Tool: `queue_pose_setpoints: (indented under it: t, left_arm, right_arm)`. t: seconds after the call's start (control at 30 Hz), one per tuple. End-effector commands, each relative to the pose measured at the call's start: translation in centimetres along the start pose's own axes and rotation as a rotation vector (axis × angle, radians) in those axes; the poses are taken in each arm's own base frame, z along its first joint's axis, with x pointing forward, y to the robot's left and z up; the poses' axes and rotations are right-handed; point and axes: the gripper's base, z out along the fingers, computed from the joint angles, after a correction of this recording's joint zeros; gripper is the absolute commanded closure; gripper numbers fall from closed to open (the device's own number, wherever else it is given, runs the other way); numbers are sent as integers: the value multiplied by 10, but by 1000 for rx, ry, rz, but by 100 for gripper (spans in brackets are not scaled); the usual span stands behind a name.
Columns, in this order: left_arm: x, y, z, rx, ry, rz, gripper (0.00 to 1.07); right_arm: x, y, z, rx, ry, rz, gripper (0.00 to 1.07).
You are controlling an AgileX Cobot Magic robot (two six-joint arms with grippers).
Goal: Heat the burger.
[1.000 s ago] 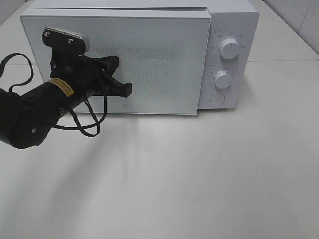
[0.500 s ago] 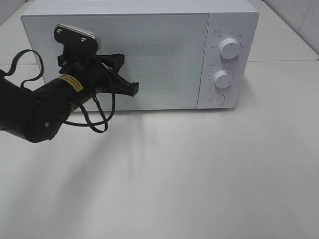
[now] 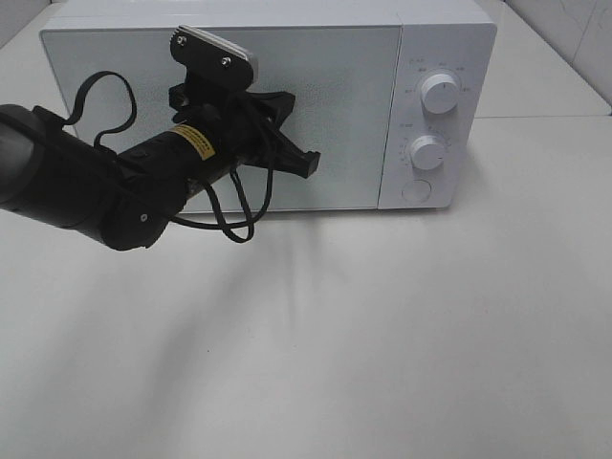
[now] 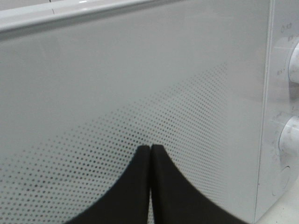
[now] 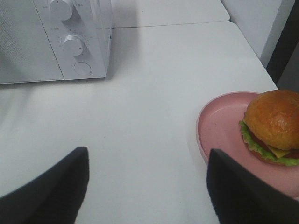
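Fingers (image 4: 150, 186) of the left gripper (image 3: 304, 163) are pressed together, holding nothing. Exterior view: the microwave (image 3: 449, 38) door (image 3: 335, 96), ajar a second ago, now sits flush and shut; the left gripper has slid rightward across its face toward the knobs (image 3: 440, 93).

Left wrist view: the closed tips rest at or just off the dotted door panel.

Right wrist view: the right gripper (image 5: 147, 186) is spread wide and empty above the table (image 5: 154, 93). The burger (image 5: 273, 126) sits on the pink plate (image 5: 219, 126), outside the microwave. Judgement: the door is shut with the burger not inside; heating cannot proceed until it is reopened.

one microwave (image 3: 287, 105), one burger (image 5: 273, 126), one plate (image 5: 219, 128)
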Motion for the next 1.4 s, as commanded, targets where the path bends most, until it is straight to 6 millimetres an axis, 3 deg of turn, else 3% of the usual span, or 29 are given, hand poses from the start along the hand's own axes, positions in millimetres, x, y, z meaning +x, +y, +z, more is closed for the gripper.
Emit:
queue_pose_setpoints:
  t: [0.03, 0.27, 0.5, 0.83, 0.9, 0.93, 1.0, 1.03, 1.07, 1.1, 1.13, 1.17, 1.2, 1.23, 1.27, 1.4]
  left_arm:
    - [-30, 19, 1, -142, -53, -120, 106]
    - [-65, 0, -12, -47, 2, -133, 106]
    - [-101, -25, -44, 121, 231, -154, 106]
    - [-126, -25, -91, 242, 482, -150, 105]
    - [-139, -22, -115, 284, 568, -148, 101]
    - [-139, -22, -115, 284, 568, -148, 101]
    - [-147, -19, -133, 297, 626, -177, 85]
    - [-147, -19, -133, 297, 626, -177, 85]
    - [-150, -17, -138, 296, 643, -184, 76]
    - [-154, -14, -147, 284, 665, -190, 54]
    - [-154, -14, -147, 284, 665, -190, 54]
    - [-157, -11, -152, 270, 669, -184, 39]
    - [-161, -6, -161, 234, 689, -177, 10]
    - [-161, -6, -161, 234, 689, -177, 10]
    - [-164, 0, -170, 203, 703, -165, 1]
    - [-171, 13, -183, 154, 701, -154, 1]
  right_arm:
    - [2, 0, -3, -2, -36, -11, 40]
    - [2, 0, -3, -2, -36, -11, 40]
    - [2, 0, -3, -2, -36, -11, 40]
    - [2, 0, -3, -2, -36, -11, 40]
    - [2, 0, -3, -2, -36, -11, 40]
    - [2, 0, -3, -2, -36, -11, 40]
    - [2, 0, -3, -2, -36, -11, 40]
    - [2, 0, -3, -2, -36, -11, 40]
    - [2, 0, -3, -2, -36, -11, 40]
    - [2, 0, -3, -2, -36, -11, 40]
    - [2, 0, -3, -2, -36, -11, 40]
    - [2, 0, -3, -2, -36, -11, 40]
    - [2, 0, -3, -2, -36, -11, 40]
    - [2, 0, -3, -2, -36, -11, 40]
    - [2, 0, -3, -2, -36, -11, 40]
    - [2, 0, -3, -2, -36, -11, 40]
